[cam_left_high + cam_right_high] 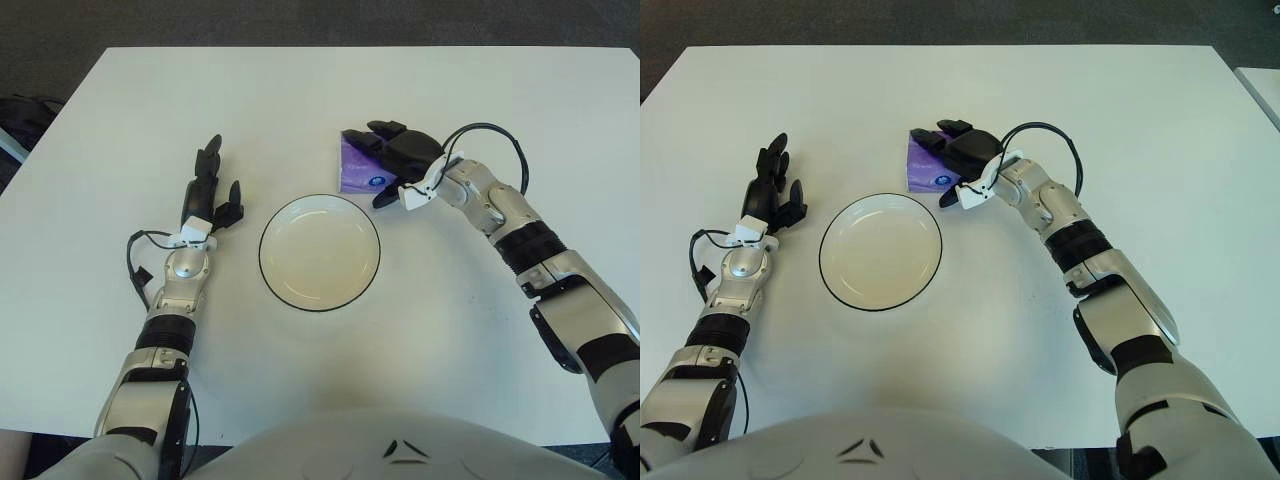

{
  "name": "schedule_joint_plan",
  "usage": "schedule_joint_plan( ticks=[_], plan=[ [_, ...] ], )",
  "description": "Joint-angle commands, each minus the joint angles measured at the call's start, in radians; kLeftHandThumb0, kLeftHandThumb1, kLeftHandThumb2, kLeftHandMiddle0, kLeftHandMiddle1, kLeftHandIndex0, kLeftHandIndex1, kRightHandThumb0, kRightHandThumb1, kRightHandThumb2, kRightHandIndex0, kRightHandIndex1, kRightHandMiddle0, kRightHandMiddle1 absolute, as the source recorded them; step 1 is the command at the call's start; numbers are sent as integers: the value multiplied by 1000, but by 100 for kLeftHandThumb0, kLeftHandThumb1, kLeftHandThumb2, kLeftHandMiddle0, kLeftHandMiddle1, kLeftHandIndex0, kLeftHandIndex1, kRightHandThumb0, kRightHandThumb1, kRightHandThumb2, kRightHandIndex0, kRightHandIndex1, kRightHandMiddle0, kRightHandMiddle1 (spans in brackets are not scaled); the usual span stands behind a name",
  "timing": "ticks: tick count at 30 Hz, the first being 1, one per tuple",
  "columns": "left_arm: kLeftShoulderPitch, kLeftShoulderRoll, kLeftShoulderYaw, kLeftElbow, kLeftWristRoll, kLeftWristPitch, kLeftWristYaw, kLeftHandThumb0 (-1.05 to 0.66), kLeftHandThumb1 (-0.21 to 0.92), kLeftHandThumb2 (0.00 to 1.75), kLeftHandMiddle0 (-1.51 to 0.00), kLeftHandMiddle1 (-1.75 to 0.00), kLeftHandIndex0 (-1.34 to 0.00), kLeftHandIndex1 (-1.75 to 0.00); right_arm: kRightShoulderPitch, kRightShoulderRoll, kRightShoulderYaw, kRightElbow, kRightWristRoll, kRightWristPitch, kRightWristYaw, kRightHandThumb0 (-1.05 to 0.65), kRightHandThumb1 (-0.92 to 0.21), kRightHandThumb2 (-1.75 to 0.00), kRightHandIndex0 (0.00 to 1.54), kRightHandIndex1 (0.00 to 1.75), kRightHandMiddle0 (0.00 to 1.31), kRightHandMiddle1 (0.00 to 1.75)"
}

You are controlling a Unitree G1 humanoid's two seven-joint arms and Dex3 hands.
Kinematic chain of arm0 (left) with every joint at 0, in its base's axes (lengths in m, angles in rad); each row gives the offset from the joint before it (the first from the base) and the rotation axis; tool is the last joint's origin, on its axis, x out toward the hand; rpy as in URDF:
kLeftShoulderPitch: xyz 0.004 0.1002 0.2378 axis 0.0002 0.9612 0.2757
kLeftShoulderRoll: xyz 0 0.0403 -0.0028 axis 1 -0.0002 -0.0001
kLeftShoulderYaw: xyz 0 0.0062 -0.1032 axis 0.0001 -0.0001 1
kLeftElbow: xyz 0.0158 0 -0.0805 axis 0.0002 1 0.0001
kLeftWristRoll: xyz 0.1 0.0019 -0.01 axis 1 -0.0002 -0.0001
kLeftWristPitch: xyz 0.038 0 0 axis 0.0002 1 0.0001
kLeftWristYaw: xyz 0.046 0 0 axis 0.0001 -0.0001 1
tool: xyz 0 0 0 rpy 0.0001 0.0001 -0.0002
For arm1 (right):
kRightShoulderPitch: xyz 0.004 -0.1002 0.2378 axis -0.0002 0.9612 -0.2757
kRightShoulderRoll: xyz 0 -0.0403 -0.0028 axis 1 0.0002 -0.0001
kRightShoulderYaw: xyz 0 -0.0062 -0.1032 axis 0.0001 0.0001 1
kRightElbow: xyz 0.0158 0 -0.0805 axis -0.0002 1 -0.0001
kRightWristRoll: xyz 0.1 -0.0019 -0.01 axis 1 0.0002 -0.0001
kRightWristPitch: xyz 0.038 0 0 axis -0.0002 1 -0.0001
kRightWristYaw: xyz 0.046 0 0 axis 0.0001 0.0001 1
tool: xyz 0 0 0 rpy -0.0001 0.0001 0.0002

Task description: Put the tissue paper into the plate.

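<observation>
A purple tissue pack (pixel 355 170) lies on the white table just beyond the upper right rim of the white, black-edged plate (pixel 261 252). My right hand (pixel 382 165) covers the pack's right half. Its black fingers reach across the pack's far edge and its thumb presses at the near right corner, but the hand is still open over the pack. The pack's right side is hidden under the palm. The plate has nothing in it. My left hand (pixel 212 190) shows idle to the left of the plate, fingers spread and holding nothing.
The white table (pixel 450 330) spreads wide around the plate, with its far edge at the top and dark floor beyond. A black cable loops over my right wrist (pixel 490 135).
</observation>
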Motion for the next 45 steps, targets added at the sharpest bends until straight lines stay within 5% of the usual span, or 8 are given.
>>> schedule_joint_plan(
  ticks=[1,15,22,27,30,38,41,45],
  plan=[
    [157,-91,-41,171,14,-26,0,-70,92,86,-19,-1,0,-36,-13,8,18,52,-15,-1,-16,-105,-92,-26,0,0,0,0],
    [158,-92,-42,170,19,-25,10,-71,92,86,-19,-1,0,-35,-42,48,22,152,-34,-4,-164,-104,-92,-26,2,1,2,1],
    [161,-94,-41,166,21,-22,15,-71,92,86,-19,0,0,-35,-50,60,29,180,-45,-20,-272,-95,-92,-18,38,15,0,69],
    [162,-95,-40,165,20,-19,17,-71,92,86,-19,0,0,-35,-55,69,27,207,-31,-48,-328,-84,-91,-13,29,102,4,122],
    [163,-95,-39,166,19,-18,17,-71,92,86,-19,0,0,-35,-59,78,22,235,-18,-81,-381,-76,-89,-11,42,151,11,153],
    [160,-94,-39,171,18,-26,14,-72,92,85,-19,0,0,-36,-62,88,23,283,-8,-138,-475,-63,-86,-11,68,173,36,173],
    [160,-94,-40,173,19,-30,16,-72,92,85,-18,0,0,-35,-62,86,34,287,-34,-139,-525,-51,-57,-79,80,174,48,172],
    [160,-94,-40,171,19,-29,17,-72,92,85,-18,0,0,-35,-62,83,53,288,-71,-132,-595,-46,-46,-108,91,175,52,173]
  ],
)
